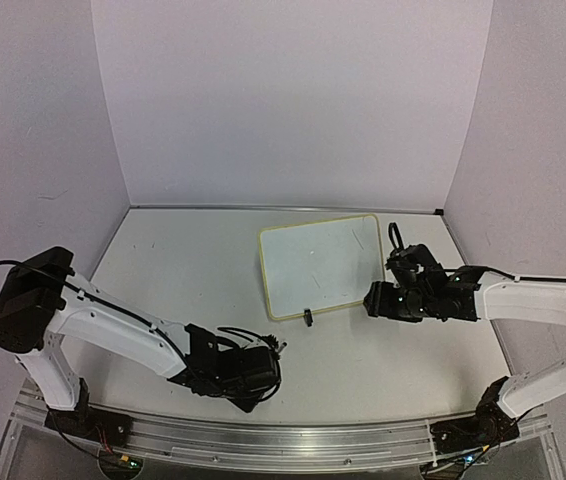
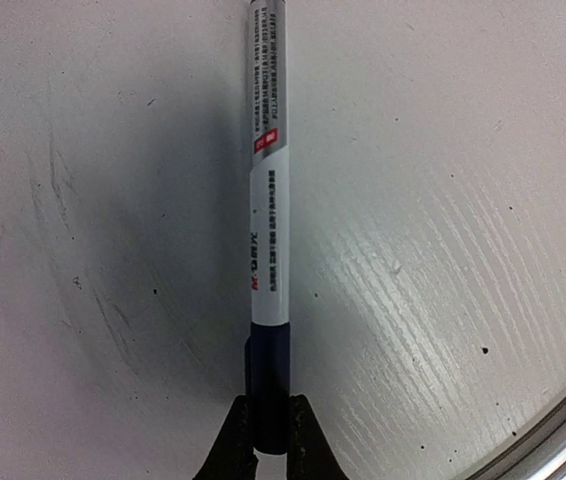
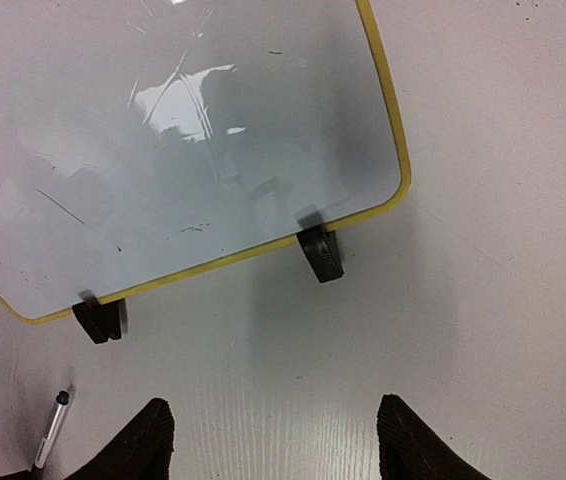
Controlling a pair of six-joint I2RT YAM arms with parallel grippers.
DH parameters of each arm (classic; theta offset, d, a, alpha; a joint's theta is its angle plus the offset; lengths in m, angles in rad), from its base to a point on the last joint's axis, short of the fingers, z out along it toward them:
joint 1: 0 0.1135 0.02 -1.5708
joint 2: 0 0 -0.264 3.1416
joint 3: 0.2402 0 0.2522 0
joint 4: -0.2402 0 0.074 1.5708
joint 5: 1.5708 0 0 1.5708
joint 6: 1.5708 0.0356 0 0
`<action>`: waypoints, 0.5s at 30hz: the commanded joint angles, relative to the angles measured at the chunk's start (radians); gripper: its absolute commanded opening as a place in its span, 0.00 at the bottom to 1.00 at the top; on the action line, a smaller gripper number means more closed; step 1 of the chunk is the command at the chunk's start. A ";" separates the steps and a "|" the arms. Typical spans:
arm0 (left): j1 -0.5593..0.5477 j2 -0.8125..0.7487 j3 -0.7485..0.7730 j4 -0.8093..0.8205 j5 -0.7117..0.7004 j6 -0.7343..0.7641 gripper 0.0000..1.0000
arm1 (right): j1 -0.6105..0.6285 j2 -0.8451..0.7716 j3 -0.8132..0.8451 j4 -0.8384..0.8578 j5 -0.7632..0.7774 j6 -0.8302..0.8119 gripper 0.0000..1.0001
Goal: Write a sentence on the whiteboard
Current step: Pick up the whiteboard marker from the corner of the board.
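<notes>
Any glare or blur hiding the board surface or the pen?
Right wrist view: bright glare patches and a grey shadow lie on the small yellow-rimmed white whiteboard; left wrist view: the white-barrelled, blue-ended marker pen is sharp near the jaws, its print blurs farther out; top view: evenly lit.

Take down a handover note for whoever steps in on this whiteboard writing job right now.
Left gripper: jaws shut on the marker at its blue end, near the front edge of the table.
Right gripper: jaws open, empty, just short of the whiteboard.
Board: blank but for faint smudges.
Done: marker gripped.
Left: carry it to the board and write the sentence.
</notes>
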 commanded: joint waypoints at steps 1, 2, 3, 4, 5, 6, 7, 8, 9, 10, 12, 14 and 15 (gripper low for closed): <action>0.000 -0.116 -0.056 0.081 -0.003 0.070 0.00 | -0.002 -0.035 0.039 -0.010 -0.110 -0.096 0.68; 0.000 -0.146 -0.067 0.097 -0.001 0.091 0.00 | -0.004 -0.037 0.052 -0.010 -0.151 -0.130 0.68; 0.000 -0.162 -0.074 0.109 0.002 0.114 0.00 | -0.009 -0.037 0.061 -0.010 -0.204 -0.149 0.68; 0.001 -0.182 -0.083 0.121 0.013 0.141 0.00 | -0.014 -0.038 0.066 -0.010 -0.248 -0.160 0.68; 0.000 -0.206 -0.092 0.139 0.025 0.167 0.00 | -0.028 -0.038 0.072 -0.010 -0.303 -0.180 0.68; 0.000 -0.229 -0.101 0.149 0.040 0.183 0.00 | -0.037 -0.038 0.074 -0.009 -0.338 -0.189 0.68; 0.000 -0.250 -0.109 0.163 0.054 0.207 0.00 | -0.054 -0.036 0.076 -0.009 -0.395 -0.201 0.68; 0.000 -0.273 -0.117 0.175 0.068 0.236 0.00 | -0.078 -0.035 0.078 -0.008 -0.470 -0.214 0.68; 0.001 -0.288 -0.120 0.177 0.076 0.242 0.00 | -0.082 -0.034 0.079 -0.009 -0.489 -0.216 0.68; 0.000 -0.319 -0.125 0.182 0.090 0.273 0.00 | -0.101 -0.034 0.080 -0.009 -0.582 -0.230 0.69; 0.006 -0.373 -0.134 0.190 0.126 0.318 0.00 | -0.105 -0.032 0.090 -0.008 -0.712 -0.261 0.70; 0.018 -0.408 -0.139 0.195 0.162 0.346 0.00 | -0.106 -0.032 0.094 -0.007 -0.792 -0.272 0.71; 0.043 -0.438 -0.142 0.197 0.214 0.370 0.00 | -0.105 -0.032 0.098 -0.006 -0.873 -0.280 0.72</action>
